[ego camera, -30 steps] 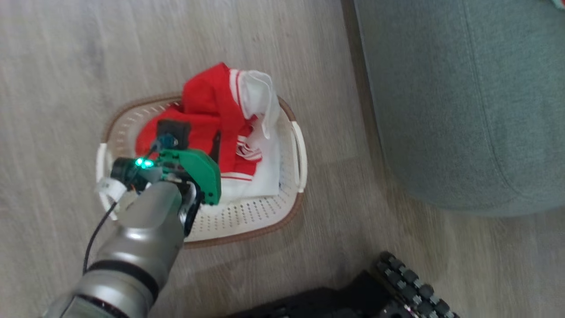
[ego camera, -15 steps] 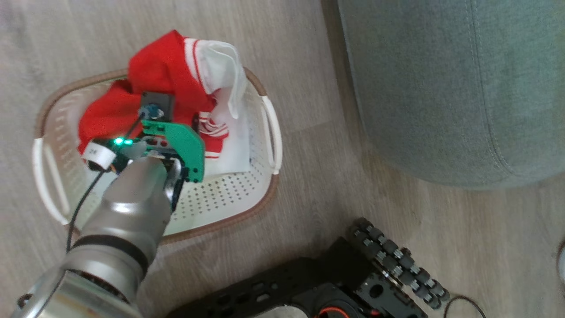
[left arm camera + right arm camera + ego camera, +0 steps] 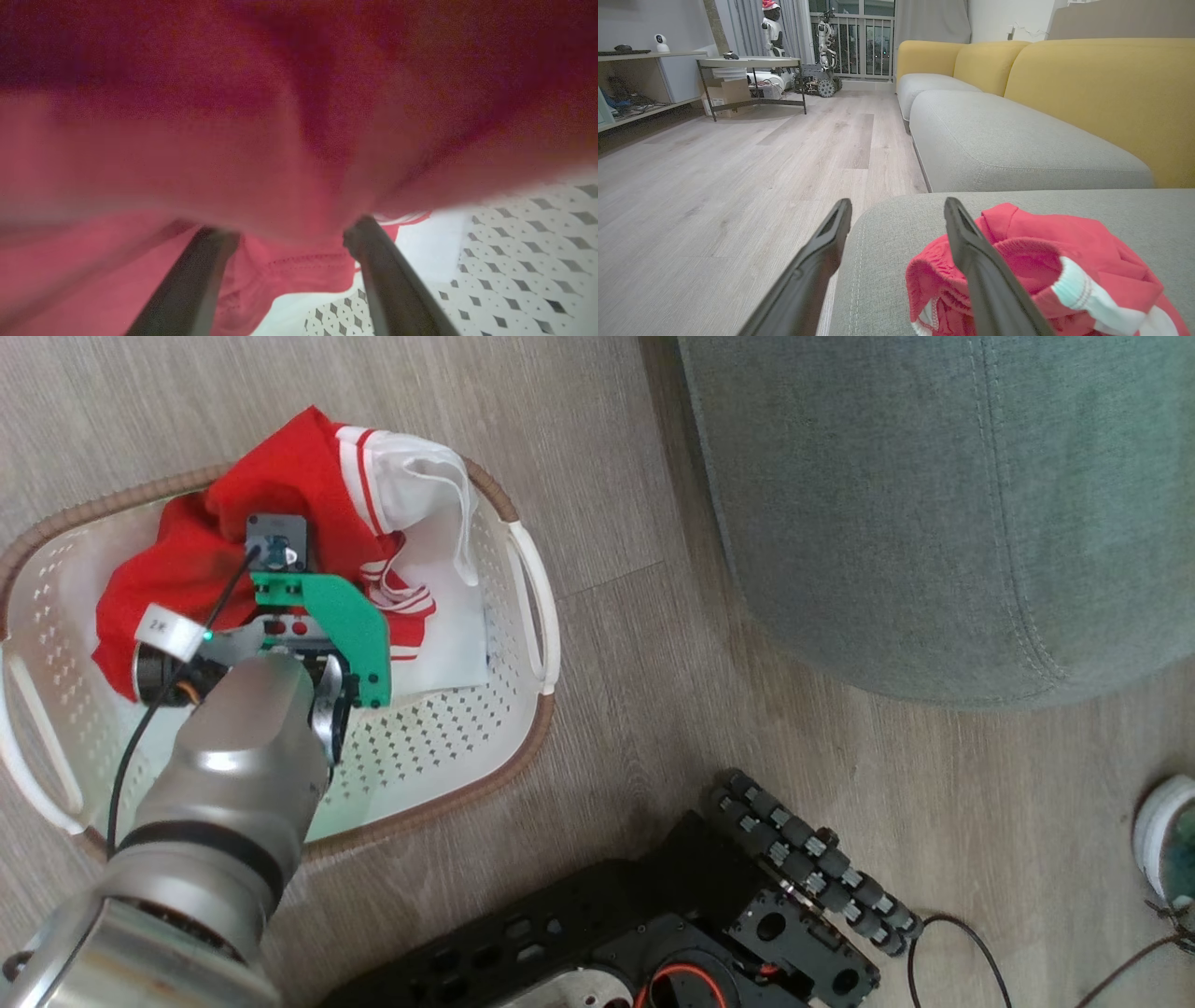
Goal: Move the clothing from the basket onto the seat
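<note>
Left fingers [image 3: 196, 280] spread wide, tips buried in clothing [image 3: 280, 116]; right fingers [image 3: 971, 261] spread, holding nothing

Blurred red clothing [image 3: 280, 140] hangs across the upper part; two dark fingers [image 3: 196, 280] rise from below, spread apart, tips hidden behind its folds. At lower right the basket [image 3: 528, 261] shows its white perforated floor; a flat white cloth [image 3: 430, 247] lies on it.

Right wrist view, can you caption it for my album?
The right claw, open, points across the seat where a red garment lies.
</note>
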Tool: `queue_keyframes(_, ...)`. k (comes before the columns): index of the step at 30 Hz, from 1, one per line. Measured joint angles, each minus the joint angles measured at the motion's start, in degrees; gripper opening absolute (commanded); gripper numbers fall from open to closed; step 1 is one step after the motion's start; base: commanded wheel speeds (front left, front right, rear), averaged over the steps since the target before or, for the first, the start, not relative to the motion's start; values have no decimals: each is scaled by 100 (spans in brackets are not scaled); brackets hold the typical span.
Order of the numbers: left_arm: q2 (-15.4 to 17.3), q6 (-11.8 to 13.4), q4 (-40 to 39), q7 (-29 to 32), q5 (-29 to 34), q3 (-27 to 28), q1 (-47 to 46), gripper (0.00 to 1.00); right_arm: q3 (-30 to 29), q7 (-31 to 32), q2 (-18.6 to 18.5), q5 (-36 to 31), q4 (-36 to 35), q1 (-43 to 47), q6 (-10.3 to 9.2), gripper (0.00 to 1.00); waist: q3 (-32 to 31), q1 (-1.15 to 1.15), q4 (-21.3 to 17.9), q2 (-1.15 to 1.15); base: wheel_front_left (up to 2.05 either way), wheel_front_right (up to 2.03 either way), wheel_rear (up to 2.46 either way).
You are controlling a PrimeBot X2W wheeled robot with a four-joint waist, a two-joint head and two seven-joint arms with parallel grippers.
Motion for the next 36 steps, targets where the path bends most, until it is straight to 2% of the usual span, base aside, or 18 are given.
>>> queue_keyframes(3,-1,-10,0,83,0,-24,-45,100,10,0,29,0,1,-1,0,100,-8,0,14,0,0,0,0)
queue_keyframes(4,-1,-38,1,90,0,-24,-44,87,14,0,30,-1,1,-1,0,100,-14,0,19,0,0,0,0)
queue_keyframes(6,0,-115,8,49,0,-34,-44,0,21,0,30,0,1,-1,0,100,-23,0,28,0,0,0,0)
queue_keyframes(20,-102,-344,16,-310,-69,-63,-5,0,19,0,30,-22,2,-3,0,100,-470,0,226,1,0,0,0)
queue_keyframes(27,-244,-625,19,-702,-101,-224,271,0,0,0,19,-54,4,52,0,100,-992,0,461,1,0,0,0)
queue_keyframes(36,-275,-826,-118,-1065,-220,-415,708,0,42,0,-11,-105,81,348,0,100,-1666,0,692,1,0,0,0)
